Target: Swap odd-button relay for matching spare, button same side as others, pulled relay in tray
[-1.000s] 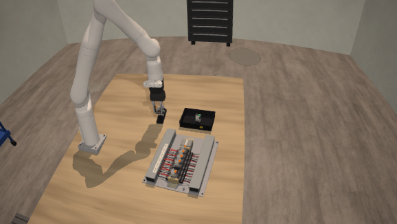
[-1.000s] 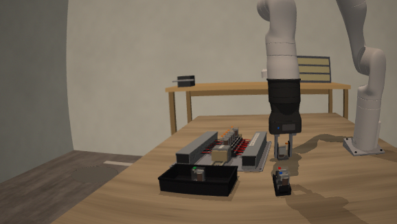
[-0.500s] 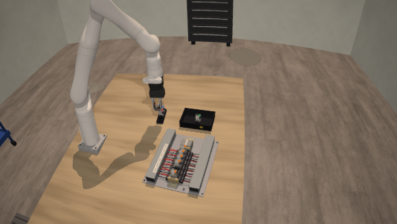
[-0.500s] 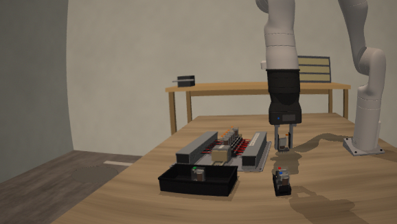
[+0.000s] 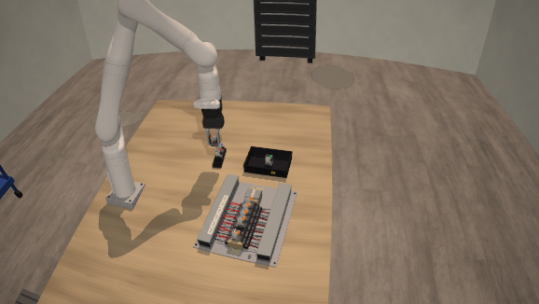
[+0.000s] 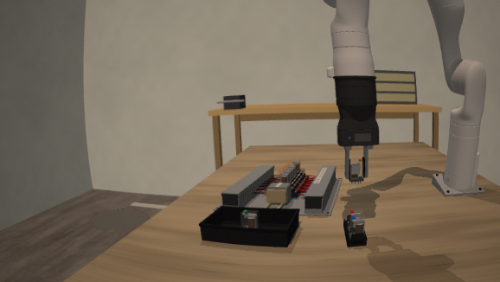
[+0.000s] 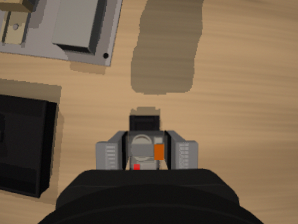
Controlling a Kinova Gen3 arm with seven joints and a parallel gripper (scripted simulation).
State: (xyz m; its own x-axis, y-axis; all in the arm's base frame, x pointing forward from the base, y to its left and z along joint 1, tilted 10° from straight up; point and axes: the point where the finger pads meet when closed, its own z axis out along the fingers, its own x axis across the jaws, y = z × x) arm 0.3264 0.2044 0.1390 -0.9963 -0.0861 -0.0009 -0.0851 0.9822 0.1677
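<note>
My gripper (image 5: pixel 214 140) (image 6: pixel 355 172) (image 7: pixel 146 144) is shut on a spare relay (image 6: pixel 355 169) (image 7: pixel 142 149) with an orange test button (image 7: pixel 159 151), and holds it in the air above the table. Below it stands the small black spare holder (image 5: pixel 218 160) (image 6: pixel 355 235) (image 7: pixel 145 121), with another relay (image 6: pixel 354 221) that shows red and blue marks on top. The black tray (image 5: pixel 254 152) (image 6: pixel 225 233) (image 7: pixel 22 145) holds a relay with a green button (image 5: pixel 269 159) (image 6: pixel 249 218). The relay row (image 5: pixel 245 212) (image 6: pixel 291 169) on the panel (image 5: pixel 279 219) (image 6: pixel 322 192) (image 7: pixel 75 30) shows orange buttons.
The arm's base (image 5: pixel 125 196) (image 6: pixel 458 183) is bolted to the table on my side of the holder. A second table (image 6: pixel 320 110) stands behind, and a dark cabinet (image 5: pixel 285 28) is at the back wall. The table edge (image 5: pixel 330 196) runs beside the panel.
</note>
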